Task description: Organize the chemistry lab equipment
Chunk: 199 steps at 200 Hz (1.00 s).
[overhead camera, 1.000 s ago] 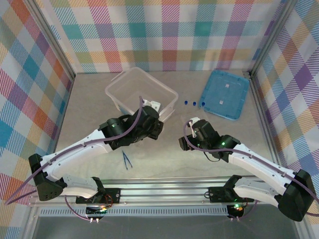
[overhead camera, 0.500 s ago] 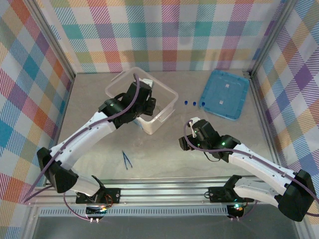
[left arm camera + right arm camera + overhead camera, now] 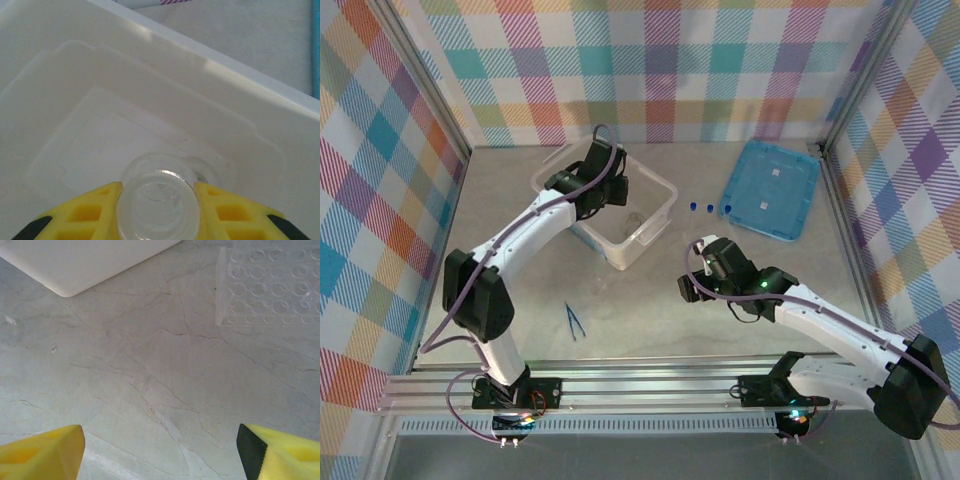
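Observation:
My left gripper (image 3: 157, 192) is shut on a clear glass flask (image 3: 157, 207), its yellow fingers (image 3: 87, 212) pressed against both sides of the neck. It hangs inside the translucent box (image 3: 625, 252), above the floor. A tiny clear beaker (image 3: 633, 215) sits on the box floor just beyond. From above, my left gripper (image 3: 608, 190) reaches in over the box's near left side. Three blue-capped tubes (image 3: 709, 209) lie right of the box. Dark blue tweezers (image 3: 574, 321) lie near the front. My right gripper (image 3: 160, 440) stands open over bare table.
A flat blue lid (image 3: 772, 188) lies at the back right. A clear rack with rows of holes (image 3: 270, 285) stands ahead of my right gripper, and the box's corner (image 3: 85, 265) is ahead to its left. Metal frame rails edge the table.
My left arm has swung from the box's near corner up over its rim and into the box, carrying the flask. The right arm has barely moved.

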{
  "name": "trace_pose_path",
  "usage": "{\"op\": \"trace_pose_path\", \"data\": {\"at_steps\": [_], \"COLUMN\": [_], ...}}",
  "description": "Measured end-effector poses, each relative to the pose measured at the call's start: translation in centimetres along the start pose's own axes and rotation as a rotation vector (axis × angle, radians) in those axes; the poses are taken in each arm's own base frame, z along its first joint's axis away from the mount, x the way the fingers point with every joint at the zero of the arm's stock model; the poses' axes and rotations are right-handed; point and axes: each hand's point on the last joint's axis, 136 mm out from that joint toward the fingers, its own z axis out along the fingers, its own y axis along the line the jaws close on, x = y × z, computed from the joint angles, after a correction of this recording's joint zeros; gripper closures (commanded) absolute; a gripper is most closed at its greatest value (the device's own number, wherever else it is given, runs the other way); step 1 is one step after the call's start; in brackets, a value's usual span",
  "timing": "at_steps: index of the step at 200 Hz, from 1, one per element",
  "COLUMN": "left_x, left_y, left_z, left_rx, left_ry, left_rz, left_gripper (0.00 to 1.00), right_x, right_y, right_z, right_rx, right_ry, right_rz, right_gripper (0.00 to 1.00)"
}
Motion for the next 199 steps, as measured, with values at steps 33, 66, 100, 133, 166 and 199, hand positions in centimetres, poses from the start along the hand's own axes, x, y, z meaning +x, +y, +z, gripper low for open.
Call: {"op": "trace_pose_path", "data": {"at_steps": [33,66,100,133,166,199], "left_x": [0.0,0.2,-0.3,0.1,1.0,1.7], "left_y": [0.6,1.4,1.4,1.1,1.3,1.3], "left_z": [3.5,6.3,8.0,9.6,11.4,12.2], "left_rx": [-0.002,-0.011,-0.005,0.008,0.007,0.013], "left_ry": [0.040,0.068,0.072,0.090,0.121,0.144], "left_rz": [-0.029,-0.052,-0.062,-0.064,-0.067,-0.068], "left_gripper": [0.69,0.69,0.69,0.69,0.69,0.70], "right_x": [-1.2,-1.4,-1.4,-0.6,-0.1,-0.2], "right_y": [0.1,-0.8,-2.4,-3.0,-3.2,-3.6], "right_z": [-0.5,-0.5,-0.2,1.0,1.7,1.7], "right_rx": [0.000,0.027,0.055,0.068,0.073,0.077], "right_ry": [-0.013,0.004,0.018,0.072,0.107,0.105], "right_rz": [0.007,0.030,0.081,0.102,0.110,0.126], "right_gripper": [0.19,0.19,0.19,0.19,0.19,0.19]}}
